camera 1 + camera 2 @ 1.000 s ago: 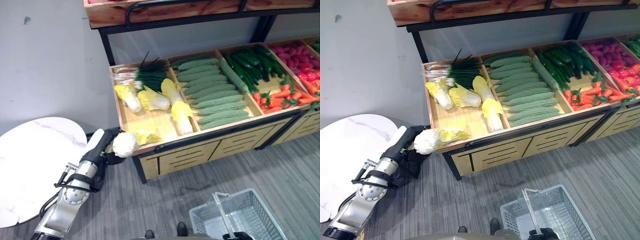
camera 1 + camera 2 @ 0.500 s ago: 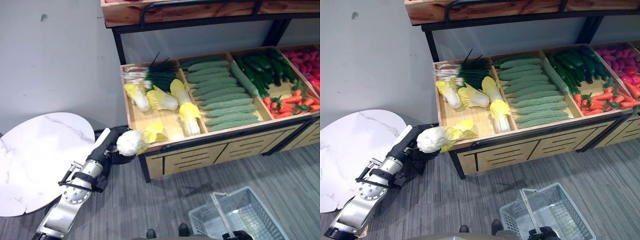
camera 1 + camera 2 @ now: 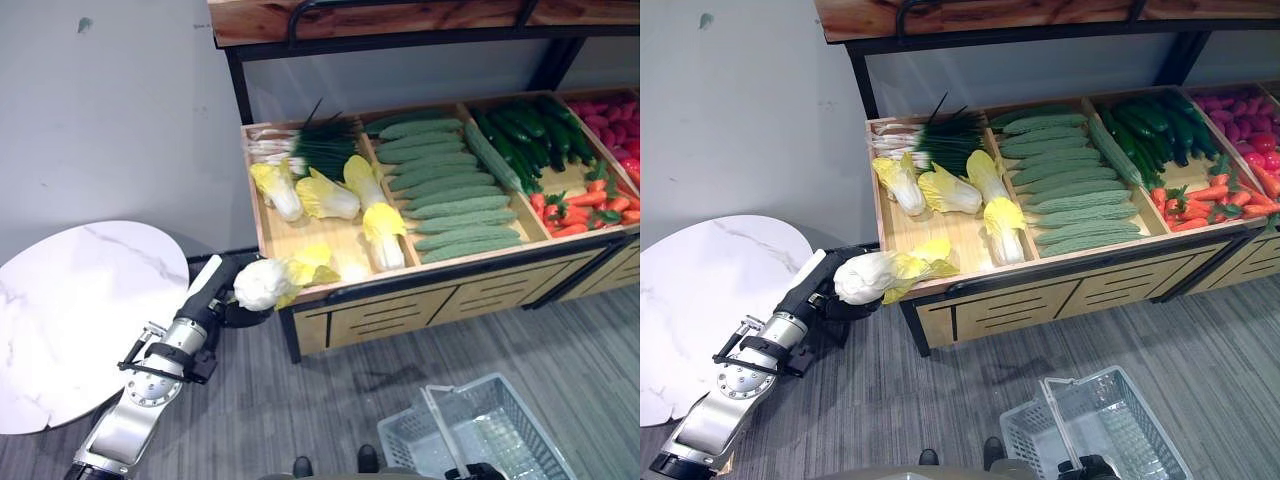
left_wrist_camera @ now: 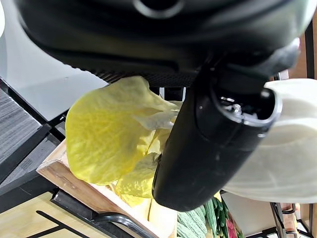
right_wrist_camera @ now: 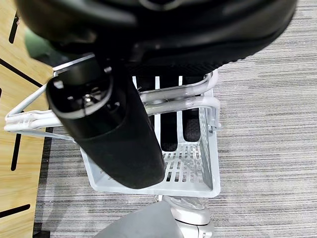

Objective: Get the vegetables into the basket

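From the left eye view, my left hand [image 3: 222,296] sits off the front left corner of the wooden display bin [image 3: 258,222], fingers curled around the pale stem end of a napa cabbage [image 3: 268,282] whose yellow leaves trail over the bin's front edge; the basket [image 3: 480,437] hangs above the floor, well apart to my right. In the right eye view the cabbage [image 3: 872,276] looks much the same, held clear of the other cabbages [image 3: 940,190] further back in that compartment, with the cucumbers [image 3: 1070,195] one compartment over. My left wrist view shows the thumb [image 4: 208,144] pressed across the white stalk [image 4: 277,144] and the leafy head [image 4: 111,129] hanging beyond it above the bin rim, so I judge the hold firm on the stem but loose on the leaves. In my right wrist view my right hand [image 5: 106,129] has its fingers curled on the basket handle [image 5: 168,105], the white mesh body hanging below over grey floor. To do this well I should lift the cabbage fully clear of the bin's rim before swinging across, keep the stalk clamped, and bring the basket up to meet it so the drop is short.
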### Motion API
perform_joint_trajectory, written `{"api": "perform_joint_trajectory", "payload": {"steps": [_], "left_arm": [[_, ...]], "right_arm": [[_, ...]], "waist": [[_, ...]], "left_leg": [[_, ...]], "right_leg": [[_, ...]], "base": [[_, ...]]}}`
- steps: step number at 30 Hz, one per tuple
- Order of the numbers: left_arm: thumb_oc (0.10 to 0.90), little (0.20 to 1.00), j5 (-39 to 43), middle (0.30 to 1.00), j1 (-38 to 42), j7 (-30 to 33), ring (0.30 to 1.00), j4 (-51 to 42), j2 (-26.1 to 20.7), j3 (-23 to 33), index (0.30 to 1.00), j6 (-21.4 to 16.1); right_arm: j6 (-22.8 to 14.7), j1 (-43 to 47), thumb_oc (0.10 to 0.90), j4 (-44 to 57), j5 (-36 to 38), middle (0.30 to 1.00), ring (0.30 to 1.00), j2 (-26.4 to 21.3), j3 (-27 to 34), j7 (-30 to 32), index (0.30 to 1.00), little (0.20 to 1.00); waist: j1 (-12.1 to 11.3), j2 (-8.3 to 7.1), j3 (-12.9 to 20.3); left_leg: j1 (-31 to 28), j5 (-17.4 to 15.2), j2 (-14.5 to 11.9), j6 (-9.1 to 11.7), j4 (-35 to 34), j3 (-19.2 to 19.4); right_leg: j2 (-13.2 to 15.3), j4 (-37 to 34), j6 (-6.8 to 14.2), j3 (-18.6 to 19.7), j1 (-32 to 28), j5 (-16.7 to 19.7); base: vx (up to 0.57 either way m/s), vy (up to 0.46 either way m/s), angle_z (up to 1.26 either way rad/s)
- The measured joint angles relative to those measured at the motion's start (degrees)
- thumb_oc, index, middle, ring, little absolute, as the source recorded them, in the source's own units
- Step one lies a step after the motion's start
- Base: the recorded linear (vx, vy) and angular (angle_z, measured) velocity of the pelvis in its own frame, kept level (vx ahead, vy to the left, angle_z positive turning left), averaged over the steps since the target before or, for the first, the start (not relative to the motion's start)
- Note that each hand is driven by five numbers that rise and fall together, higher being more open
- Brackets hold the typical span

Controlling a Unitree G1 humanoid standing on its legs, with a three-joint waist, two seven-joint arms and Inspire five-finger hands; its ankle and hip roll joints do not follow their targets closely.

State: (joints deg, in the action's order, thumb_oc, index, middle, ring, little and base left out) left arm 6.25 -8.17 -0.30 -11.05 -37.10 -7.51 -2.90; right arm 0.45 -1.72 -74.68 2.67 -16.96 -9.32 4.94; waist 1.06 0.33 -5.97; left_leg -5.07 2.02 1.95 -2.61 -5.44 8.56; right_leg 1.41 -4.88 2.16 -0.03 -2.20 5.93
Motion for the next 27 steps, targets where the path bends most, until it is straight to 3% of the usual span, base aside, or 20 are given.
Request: {"api": "perform_joint_trajectory", "payload": {"steps": [8, 15, 16, 17, 18, 21, 22, 23, 24, 25, 27], "left_arm": [[0.4, 0.3, -0.01, 0.3, 1.84, 0.28, 0.3, 0.02, -0.5, -1.45, 0.3, 0.18], [0.4, 0.3, -0.01, 0.3, 6.92, 0.22, 0.3, 0.03, -1.19, -4.37, 0.3, 0.21], [0.4, 0.3, 0.0, 0.3, 7.44, 0.29, 0.3, 0.04, -1.4, -4.34, 0.3, 0.21], [0.4, 0.3, -0.01, 0.3, 7.52, 0.37, 0.3, 0.23, -1.58, -4.21, 0.3, 0.21], [0.4, 0.3, -0.01, 0.3, 7.5, 0.3, 0.3, 0.57, -1.53, -4.36, 0.3, 0.35], [0.4, 0.3, -0.08, 0.3, 6.93, 0.32, 0.3, 0.68, -1.8, -3.94, 0.3, 0.39], [0.4, 0.3, -0.11, 0.3, 6.85, 0.3, 0.3, 0.68, -2.02, -3.97, 0.3, 0.48], [0.4, 0.3, -0.47, 0.3, 6.08, 0.33, 0.3, 0.66, -2.03, -3.5, 0.3, 0.49], [0.4, 0.3, -0.61, 0.3, 4.74, 0.33, 0.3, 0.68, -2.11, -2.54, 0.3, 0.6], [0.4, 0.3, -0.67, 0.3, 3.57, 0.31, 0.3, 0.76, -1.72, -1.55, 0.3, 0.94], [0.4, 0.3, -0.69, 0.3, 3.77, 0.21, 0.3, 0.73, -1.36, -1.56, 0.3, 0.95]], "right_arm": [[-0.41, 0.93, 0.4, 0.36, 0.0, 0.3, 0.3, 0.53, 0.32, 0.36, 0.3, 0.3], [-0.73, 1.66, 0.4, 1.18, -0.01, 0.3, 0.3, 0.57, 0.44, 1.03, 0.3, 0.3], [-0.71, 2.76, 0.4, 1.22, -0.05, 0.3, 0.3, 0.6, 0.43, 0.99, 0.3, 0.3], [-0.56, 3.72, 0.4, 0.33, -0.07, 0.3, 0.3, 0.51, 0.49, 1.33, 0.3, 0.3], [-0.55, 4.0, 0.4, -0.01, -0.07, 0.3, 0.3, 0.06, 0.71, 1.78, 0.3, 0.3], [-0.36, 4.0, 0.4, -0.14, -0.38, 0.3, 0.3, -1.04, 2.31, 2.13, 0.3, 0.3], [-0.29, 3.89, 0.4, -0.14, -0.54, 0.3, 0.3, -1.08, 2.25, 2.12, 0.3, 0.3], [0.13, 3.12, 0.4, 0.02, -0.8, 0.3, 0.3, -0.89, 1.96, 1.88, 0.3, 0.3], [0.4, 2.71, 0.4, -0.01, -0.92, 0.3, 0.3, -0.57, 1.42, 1.72, 0.3, 0.3], [0.66, 1.3, 0.4, 0.18, -1.92, 0.3, 0.3, -0.22, 1.01, 1.15, 0.3, 0.3], [0.91, 0.58, 0.4, 0.14, -2.29, 0.3, 0.3, -0.8, 0.6, 1.24, 0.3, 0.3]], "waist": [[1.6, -0.86, -0.87], [3.55, -1.04, -3.62], [3.08, -0.74, -4.41], [1.82, -0.04, -5.06], [1.9, 0.6, -5.43], [0.76, 0.83, -5.8], [0.75, 0.74, -5.75], [1.15, 0.65, -5.72], [1.02, 0.48, -5.62], [1.46, 0.42, -5.18], [1.69, 0.97, -4.86]], "left_leg": [[-0.18, -0.57, 0.43, -0.86, -0.01, 2.99], [-0.47, -1.22, 0.81, -2.0, 0.19, 9.58], [-0.48, -1.09, 0.2, -2.37, 0.09, 11.49], [-0.49, -1.66, -0.69, -3.23, 0.33, 14.62], [-0.68, -2.51, -1.07, -3.64, 0.35, 15.12], [-1.72, -3.11, -1.96, -3.12, 0.38, 19.18], [-1.87, -3.23, -2.14, -2.83, 0.39, 19.53], [-2.54, -2.83, -3.02, -0.71, 0.38, 21.58], [-3.27, -3.04, -3.32, -0.03, 0.42, 22.24], [-3.82, -2.99, -3.99, 1.76, 0.61, 21.7], [-5.24, -2.85, -5.97, 1.98, 0.96, 20.57]], "right_leg": [[0.3, 1.7, 0.79, 2.89, 1.76, 0.02], [0.35, 3.55, 3.04, 7.1, 5.07, 1.07], [0.67, 3.9, 3.77, 2.32, 6.04, 1.62], [2.15, 5.09, 4.07, -7.54, 7.53, 0.67], [3.97, 5.31, 4.07, -12.97, 7.71, 0.61], [10.33, 12.0, 4.85, -25.02, 8.41, -1.37], [11.04, 13.12, 4.9, -25.97, 8.18, -1.38], [11.73, 14.3, 5.11, -27.26, 7.25, -1.56], [11.67, 13.77, 5.12, -28.07, 6.45, -1.4], [8.57, 7.14, 3.21, -25.42, 2.98, -0.71], [5.9, 4.66, 2.65, -23.8, 0.49, -0.6]], "base": [[-0.01, 0.101, -0.18], [-0.02, 0.077, -0.46], [0.04, 0.056, -1.01], [0.04, 0.051, -1.1], [0.0, 0.031, -0.91], [0.02, -0.014, -0.71], [0.04, -0.057, -0.62], [0.1, -0.124, -0.48], [0.09, -0.111, -0.62], [0.19, -0.259, -0.61], [0.19, -0.294, -0.37]]}}
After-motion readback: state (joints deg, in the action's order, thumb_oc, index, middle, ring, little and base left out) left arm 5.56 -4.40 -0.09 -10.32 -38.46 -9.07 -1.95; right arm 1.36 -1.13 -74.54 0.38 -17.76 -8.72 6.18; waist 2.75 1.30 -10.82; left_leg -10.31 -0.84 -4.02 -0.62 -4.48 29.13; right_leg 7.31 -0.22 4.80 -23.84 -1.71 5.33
